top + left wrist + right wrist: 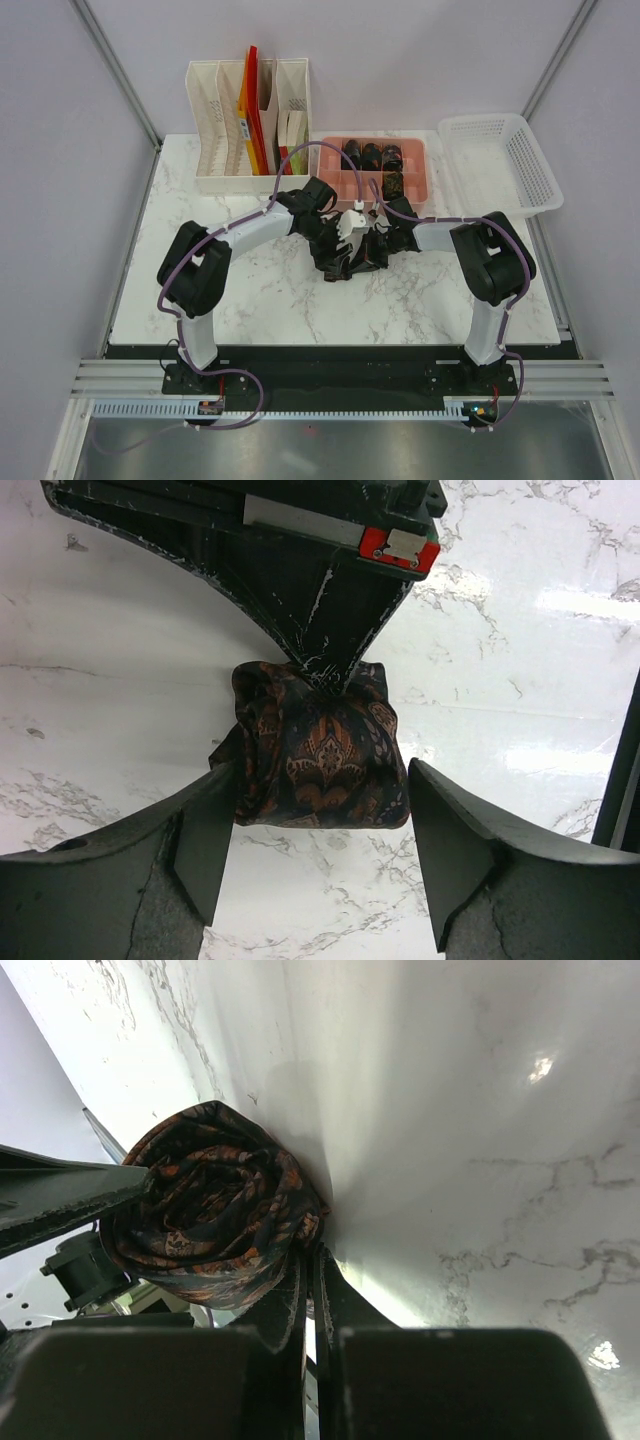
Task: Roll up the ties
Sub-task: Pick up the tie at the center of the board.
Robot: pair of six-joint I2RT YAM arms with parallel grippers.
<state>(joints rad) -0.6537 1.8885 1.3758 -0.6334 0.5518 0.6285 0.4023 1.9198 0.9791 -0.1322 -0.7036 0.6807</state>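
A rolled tie [320, 750], dark with a reddish-orange pattern, lies on the marble table; in the top view it [345, 264] is at the centre, between both arms. My left gripper [322, 777] is open, its fingers [200, 830] on either side of the roll's near end, not pressing it. My right gripper [312, 1255] is shut on the outer edge of the tie roll [205, 1210]; it reaches in from the far side in the left wrist view [325, 665]. Several finished tie rolls [371, 155] sit in a pink tray [340, 186].
A white file organizer [250, 125] with folders stands at the back left. A white mesh basket [500, 160] stands at the back right, next to the pink tray. The marble tabletop [260, 290] ends at a black front edge near the arm bases.
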